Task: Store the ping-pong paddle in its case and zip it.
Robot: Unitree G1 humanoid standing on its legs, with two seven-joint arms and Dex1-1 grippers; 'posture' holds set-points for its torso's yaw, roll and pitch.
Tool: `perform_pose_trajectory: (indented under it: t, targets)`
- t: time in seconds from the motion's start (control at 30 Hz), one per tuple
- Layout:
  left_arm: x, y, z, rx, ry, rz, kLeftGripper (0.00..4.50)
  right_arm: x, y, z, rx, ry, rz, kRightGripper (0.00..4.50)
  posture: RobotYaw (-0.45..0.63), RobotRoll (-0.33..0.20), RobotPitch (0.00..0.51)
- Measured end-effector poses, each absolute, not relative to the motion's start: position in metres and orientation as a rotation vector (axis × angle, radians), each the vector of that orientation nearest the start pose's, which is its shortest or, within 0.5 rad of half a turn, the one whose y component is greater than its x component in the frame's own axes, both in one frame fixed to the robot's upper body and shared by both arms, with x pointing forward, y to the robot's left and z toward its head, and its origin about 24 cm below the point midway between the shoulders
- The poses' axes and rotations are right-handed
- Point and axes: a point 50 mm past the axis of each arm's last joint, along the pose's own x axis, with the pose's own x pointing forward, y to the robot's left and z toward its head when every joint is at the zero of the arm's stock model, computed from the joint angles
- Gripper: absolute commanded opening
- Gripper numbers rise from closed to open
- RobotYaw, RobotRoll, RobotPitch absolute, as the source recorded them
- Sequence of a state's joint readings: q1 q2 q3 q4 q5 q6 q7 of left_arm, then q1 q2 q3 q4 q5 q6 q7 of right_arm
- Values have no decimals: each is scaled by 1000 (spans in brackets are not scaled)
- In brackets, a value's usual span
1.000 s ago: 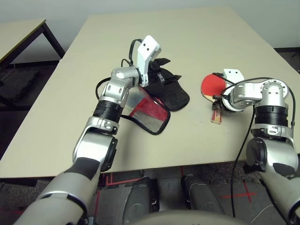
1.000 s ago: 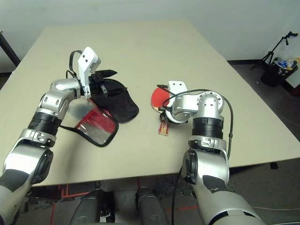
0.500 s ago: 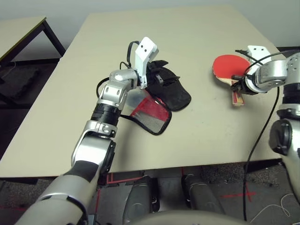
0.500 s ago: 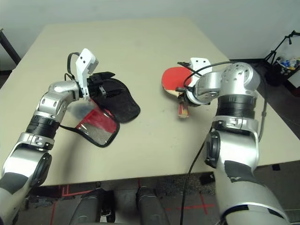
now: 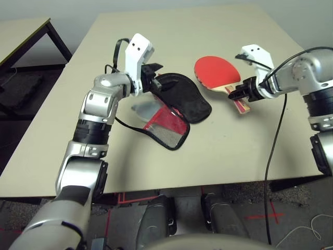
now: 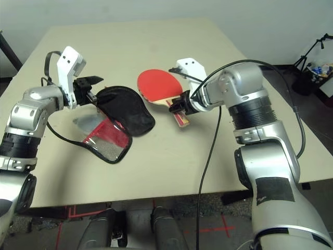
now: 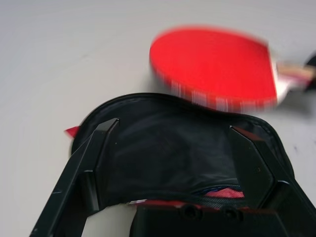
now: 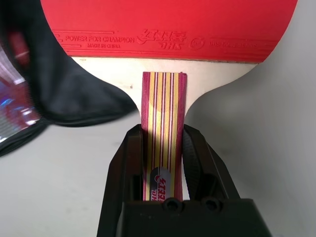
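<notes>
At the left, the left gripper (image 7: pixel 173 148) hovers with jaws spread wide at the black-lined flap of the case (image 5: pixel 179 101), gripping nothing. The case lies unzipped toward the counter's (image 5: pixel 218 151) left side, flap thrown back, red mesh half facing the near edge. Just to the right, the paddle (image 5: pixel 217 73) hangs above the counter, blade nearing the case, its striped handle pinched in the right gripper's (image 8: pixel 163 153) jaws. Insertion is in hand; next, the blade probably must slide in between the two halves.
</notes>
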State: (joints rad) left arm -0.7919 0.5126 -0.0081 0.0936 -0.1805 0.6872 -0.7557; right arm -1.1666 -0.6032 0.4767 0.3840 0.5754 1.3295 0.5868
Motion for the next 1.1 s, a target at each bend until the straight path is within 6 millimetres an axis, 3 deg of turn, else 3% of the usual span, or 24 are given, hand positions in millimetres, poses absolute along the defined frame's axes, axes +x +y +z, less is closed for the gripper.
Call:
perform_pose_trajectory:
  t: [0.1, 0.43, 0.77, 1.1]
  targets:
    - [342, 173, 216, 293, 101, -693, 4500, 359, -119, 193, -260, 850, 754, 1119, 40, 0, 72]
    - [336, 181, 210, 279, 125, -641, 4500, 379, -89, 188, -290, 847, 786, 1119, 86, 0, 70]
    - [336, 180, 206, 272, 129, -630, 4500, 385, -84, 173, -191, 886, 749, 1119, 87, 0, 91]
    - [336, 179, 206, 261, 124, -635, 4500, 388, -86, 170, -157, 897, 709, 1119, 71, 0, 108]
